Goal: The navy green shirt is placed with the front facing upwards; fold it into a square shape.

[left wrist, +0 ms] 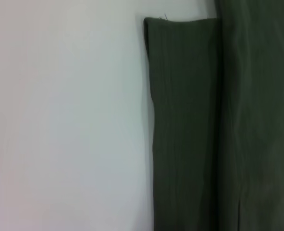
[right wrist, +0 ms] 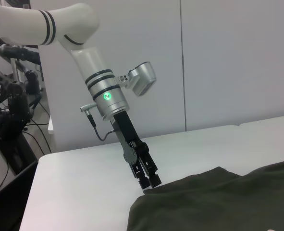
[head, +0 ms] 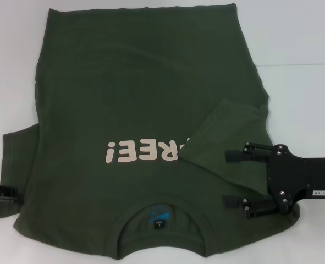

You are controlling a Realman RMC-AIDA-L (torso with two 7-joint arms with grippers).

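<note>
A: Where's the shirt [head: 140, 110]?
B: Flat on the table [head: 305, 38], collar at 6 o'clock; right gripper [head: 235, 179] spread wide over the folded-in sleeve; left gripper [right wrist: 149, 180] open just above the 9 o'clock sleeve.

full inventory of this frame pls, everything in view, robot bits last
navy green shirt: 1, dark olive green, spread front up over most of the table, collar towards the robot; the sleeve on the robot's right is folded in over the chest, the left sleeve lies flat
chest print: 1, pale pinkish, letters "REE!" showing, the first letter covered by the folded sleeve
neck label: 1, dark with a blue mark, inside the collar
table: 1, white, under the shirt
left gripper: 1, black, at the shirt's left edge by the sleeve
right gripper: 1, black, open, over the shirt's right shoulder beside the folded sleeve
</note>
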